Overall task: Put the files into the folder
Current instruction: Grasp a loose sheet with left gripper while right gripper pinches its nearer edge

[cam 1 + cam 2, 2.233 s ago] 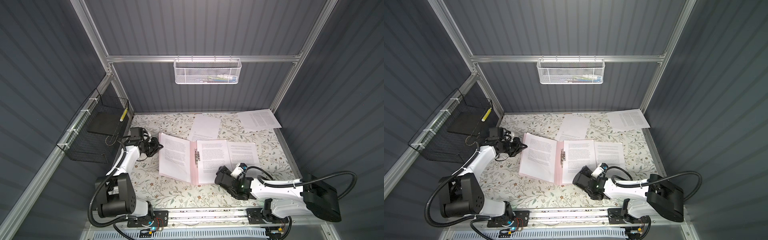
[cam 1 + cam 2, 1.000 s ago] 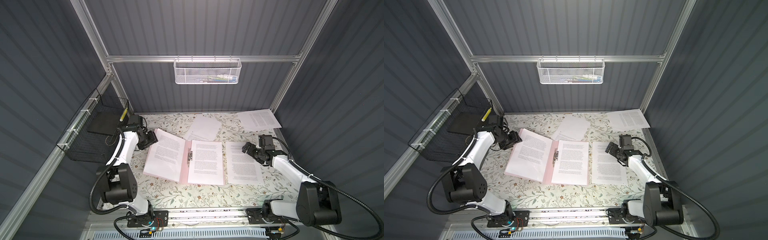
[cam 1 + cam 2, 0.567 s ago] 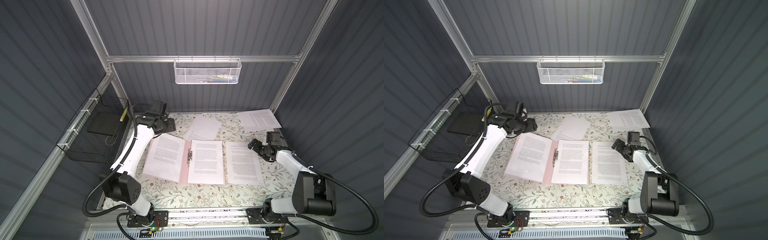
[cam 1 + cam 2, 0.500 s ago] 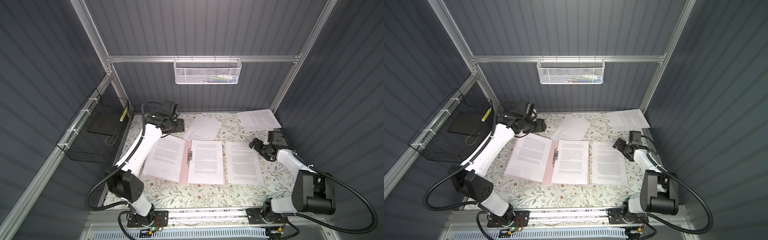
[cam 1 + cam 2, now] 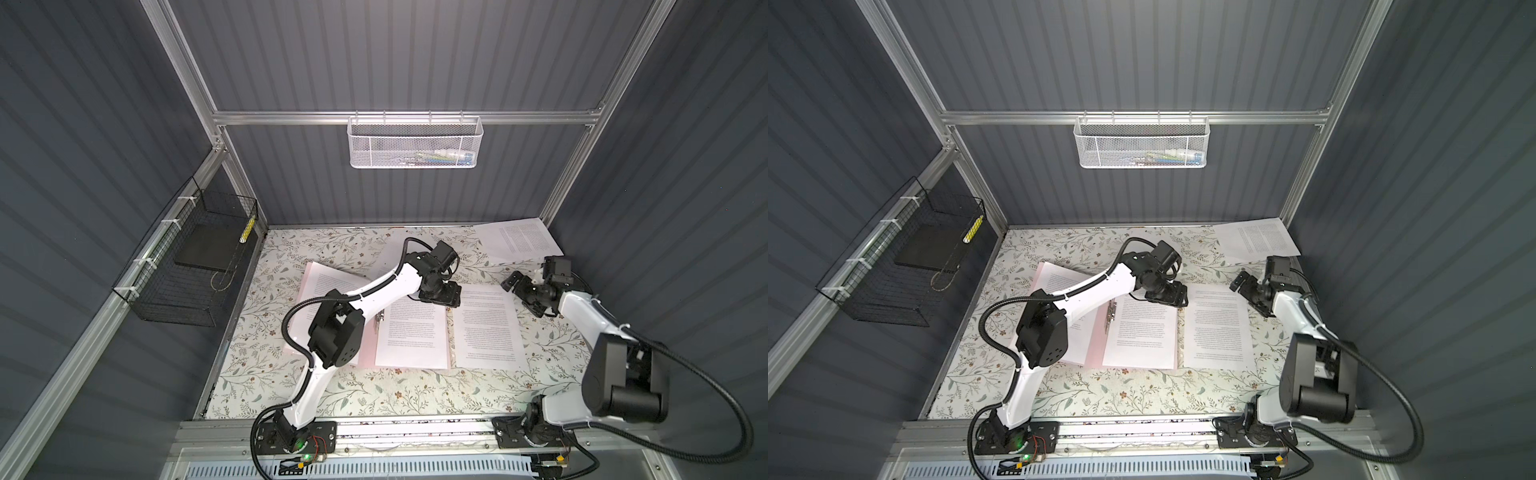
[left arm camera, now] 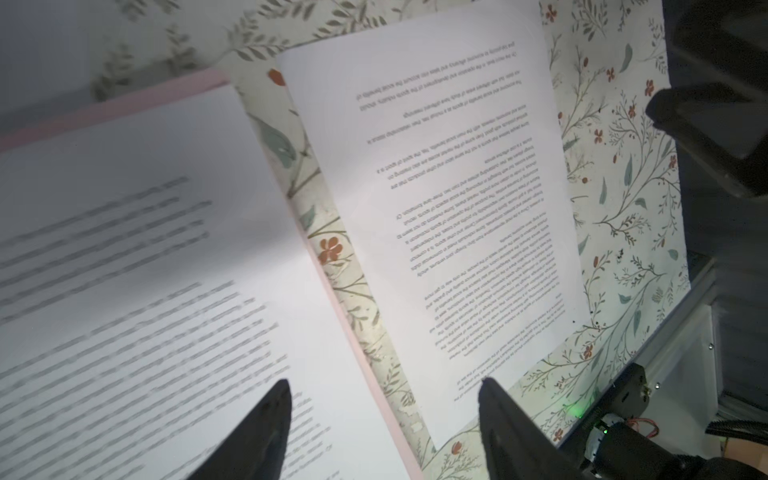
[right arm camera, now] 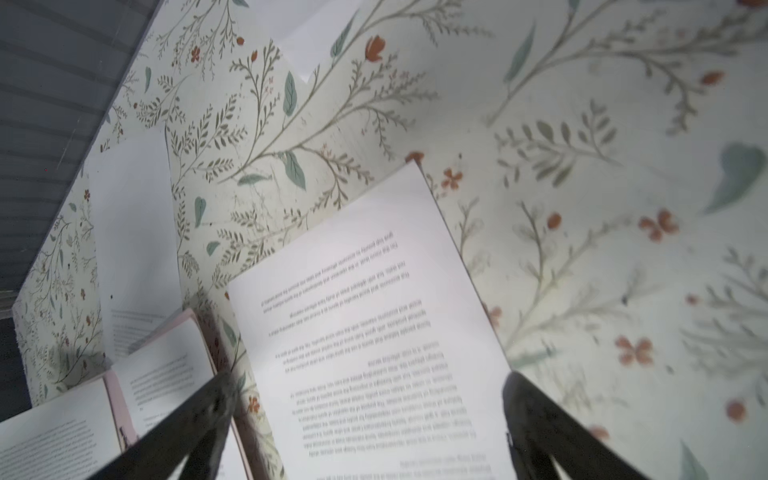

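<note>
Floral tabletop (image 5: 374, 395) bears the open pink folder (image 5: 1095, 347), files (image 5: 411, 332) on both leaves; the left gripper (image 5: 441, 296), lately at its far left corner, now hangs over its far right corner, jaws apart and empty, a loose sheet (image 5: 486, 328) just beside, the right gripper (image 5: 523, 295) gaping wide, empty, at that sheet's far corner

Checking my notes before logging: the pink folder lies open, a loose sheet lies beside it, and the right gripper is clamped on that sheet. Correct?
No. The right gripper is open, not clamped on the loose sheet: the right wrist view shows its jaws wide apart, the sheet flat below them. The pink folder does lie open with that sheet beside it.
</note>
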`<state>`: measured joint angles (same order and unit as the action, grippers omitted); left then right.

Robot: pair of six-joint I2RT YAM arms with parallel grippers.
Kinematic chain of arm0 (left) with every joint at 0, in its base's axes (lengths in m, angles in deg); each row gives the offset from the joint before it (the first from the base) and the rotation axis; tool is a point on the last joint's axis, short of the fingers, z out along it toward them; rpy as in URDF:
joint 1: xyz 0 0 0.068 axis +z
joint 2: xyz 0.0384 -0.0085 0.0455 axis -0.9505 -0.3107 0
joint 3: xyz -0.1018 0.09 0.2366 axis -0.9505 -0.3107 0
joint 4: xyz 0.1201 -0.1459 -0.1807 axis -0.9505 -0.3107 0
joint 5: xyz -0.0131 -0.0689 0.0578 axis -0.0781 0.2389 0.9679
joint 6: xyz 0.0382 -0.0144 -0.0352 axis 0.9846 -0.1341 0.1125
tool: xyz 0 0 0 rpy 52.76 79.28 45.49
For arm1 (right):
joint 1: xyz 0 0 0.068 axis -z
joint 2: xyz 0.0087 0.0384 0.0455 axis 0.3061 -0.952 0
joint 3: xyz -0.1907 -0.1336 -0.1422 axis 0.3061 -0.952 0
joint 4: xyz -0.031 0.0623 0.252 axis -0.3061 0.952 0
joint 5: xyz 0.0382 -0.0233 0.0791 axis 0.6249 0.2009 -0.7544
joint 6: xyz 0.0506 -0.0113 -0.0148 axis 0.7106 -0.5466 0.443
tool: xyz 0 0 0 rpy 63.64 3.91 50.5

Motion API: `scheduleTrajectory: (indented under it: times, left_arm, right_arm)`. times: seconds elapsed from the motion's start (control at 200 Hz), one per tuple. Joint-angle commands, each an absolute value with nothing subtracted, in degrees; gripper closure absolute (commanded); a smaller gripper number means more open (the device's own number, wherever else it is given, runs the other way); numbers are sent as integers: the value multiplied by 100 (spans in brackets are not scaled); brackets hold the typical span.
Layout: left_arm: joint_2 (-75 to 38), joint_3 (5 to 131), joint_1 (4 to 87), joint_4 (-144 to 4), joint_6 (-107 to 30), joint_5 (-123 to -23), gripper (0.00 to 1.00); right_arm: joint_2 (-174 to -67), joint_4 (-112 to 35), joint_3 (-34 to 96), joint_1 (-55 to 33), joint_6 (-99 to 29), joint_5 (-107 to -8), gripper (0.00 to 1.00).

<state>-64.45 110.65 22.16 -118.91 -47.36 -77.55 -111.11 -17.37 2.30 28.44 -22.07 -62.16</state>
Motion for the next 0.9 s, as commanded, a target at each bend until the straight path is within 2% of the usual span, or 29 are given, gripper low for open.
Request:
scheduleTrajectory:
  times: [0.0,0.15,0.29,0.41,0.625,0.655,0.825,0.896]
  left_arm:
    - [-6633,11429,2055,-11676,-4774,-8499,28]
    - [-7156,11939,1834,-11736,-4680,-8740,28]
    - [-7443,12052,1733,-11638,-4694,-8972,28]
    - [-7570,12034,1695,-11553,-4685,-9059,28]
    - [-7792,11959,1652,-11530,-4704,-9180,28]
    - [-7816,11941,1647,-11539,-4704,-9186,28]
    - [-7913,11933,1642,-11655,-4678,-9123,28]
    - [-7956,11934,1643,-11695,-4665,-9096,28]
  right_arm:
    - [-10291,-980,-394,3046,-1575,-6358,1]
    - [-8904,-24,-1240,3319,-1191,-5978,1]
    - [-8103,506,-1855,3908,-872,-6495,1]
    - [-7917,570,-2271,3954,-417,-6987,1]
    - [-7679,494,-2582,3951,27,-6742,1]
    - [-7696,454,-2574,3956,28,-6455,1]
    - [-8200,-296,-2646,3969,-29,-6618,1]
    - [-8532,-622,-2724,3970,2,-7019,1]
